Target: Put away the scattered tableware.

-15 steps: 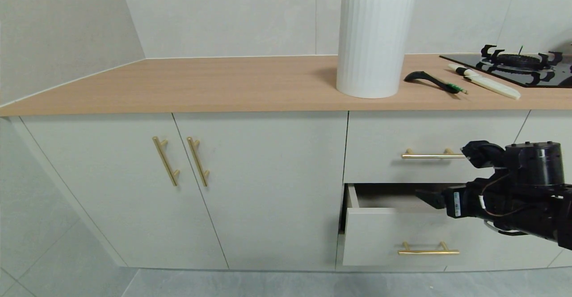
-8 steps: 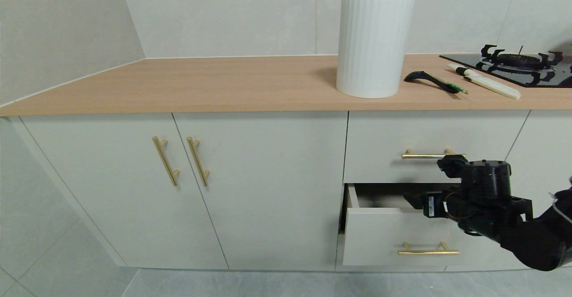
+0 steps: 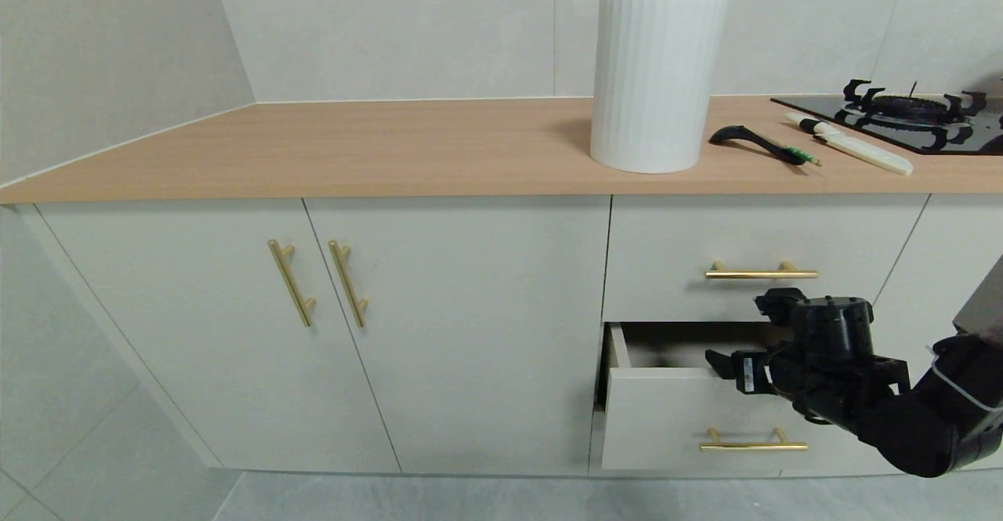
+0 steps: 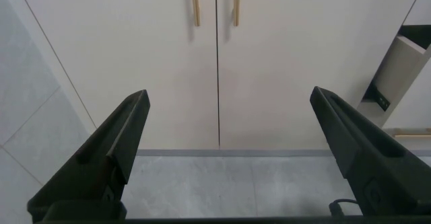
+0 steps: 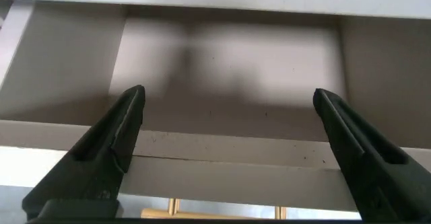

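Scattered tableware on the wooden countertop point(image 3: 392, 149): you see a black-handled utensil point(image 3: 756, 142) and a white knife point(image 3: 850, 142) lying side by side but apart, between the white ribbed cylinder point(image 3: 654, 78) and the black gas hob point(image 3: 901, 117). The utensil lies just beside the cylinder's base; the knife lies near the edge of the hob. Neither touches a gripper.

Below them, the lower drawer point(image 3: 666, 411) stands pulled partly out, its gold bar handle point(image 3: 752, 446) on the front panel; the upper drawer point(image 3: 752, 247) above it is closed. Your right gripper point(image 3: 717, 363) sits at the top edge of the open drawer, fingers spread wide with nothing between them; in its wrist view the right gripper point(image 5: 229, 95) frames the drawer's bare interior point(image 5: 229, 56).

Your left gripper point(image 4: 229, 96) is likewise spread and holds nothing, facing the double cabinet doors point(image 4: 217, 62) low down, near the grey floor point(image 4: 222, 183)
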Robot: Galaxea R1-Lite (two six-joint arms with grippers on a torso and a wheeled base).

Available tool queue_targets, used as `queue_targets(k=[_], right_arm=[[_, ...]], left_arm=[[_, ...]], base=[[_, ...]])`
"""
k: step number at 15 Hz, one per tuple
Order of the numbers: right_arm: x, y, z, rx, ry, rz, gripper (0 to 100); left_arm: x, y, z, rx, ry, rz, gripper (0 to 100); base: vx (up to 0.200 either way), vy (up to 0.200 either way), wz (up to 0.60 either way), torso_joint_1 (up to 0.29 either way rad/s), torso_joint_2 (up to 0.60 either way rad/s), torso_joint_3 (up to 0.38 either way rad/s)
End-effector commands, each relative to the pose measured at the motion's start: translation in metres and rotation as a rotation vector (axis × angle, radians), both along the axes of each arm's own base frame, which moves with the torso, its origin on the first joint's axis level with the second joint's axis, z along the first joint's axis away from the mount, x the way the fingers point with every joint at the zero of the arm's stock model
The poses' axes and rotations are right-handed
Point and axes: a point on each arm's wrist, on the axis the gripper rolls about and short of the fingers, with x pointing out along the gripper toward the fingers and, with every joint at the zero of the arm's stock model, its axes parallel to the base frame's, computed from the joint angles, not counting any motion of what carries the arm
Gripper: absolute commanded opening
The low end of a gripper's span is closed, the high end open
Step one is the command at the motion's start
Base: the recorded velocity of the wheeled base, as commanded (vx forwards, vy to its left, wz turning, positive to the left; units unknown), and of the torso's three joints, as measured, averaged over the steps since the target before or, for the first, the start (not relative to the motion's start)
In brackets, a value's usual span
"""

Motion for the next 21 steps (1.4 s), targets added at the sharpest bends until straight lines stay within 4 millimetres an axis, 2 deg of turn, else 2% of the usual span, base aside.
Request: queue_targets(k=[1, 10, 21], right_arm=[[-0.004, -0.001, 0.009, 0.001, 0.007, 0.008, 100], [-0.038, -0.006, 0.051, 0.021, 0.167, 0.094, 100], [-0.070, -0.009, 0.049, -0.152, 0.427, 0.235, 100]], left_arm=[[0.000, 0.000, 0.000, 0.000, 0.001, 0.000, 100], [0.000, 0.000, 0.000, 0.000, 0.001, 0.000, 100], [0.000, 0.000, 0.000, 0.000, 0.001, 0.000, 100]], base=[[0.000, 0.000, 0.00, 0.000, 0.00, 0.000], [0.000, 0.000, 0.00, 0.000, 0.00, 0.000], [0.000, 0.000, 0.00, 0.000, 0.00, 0.000]])
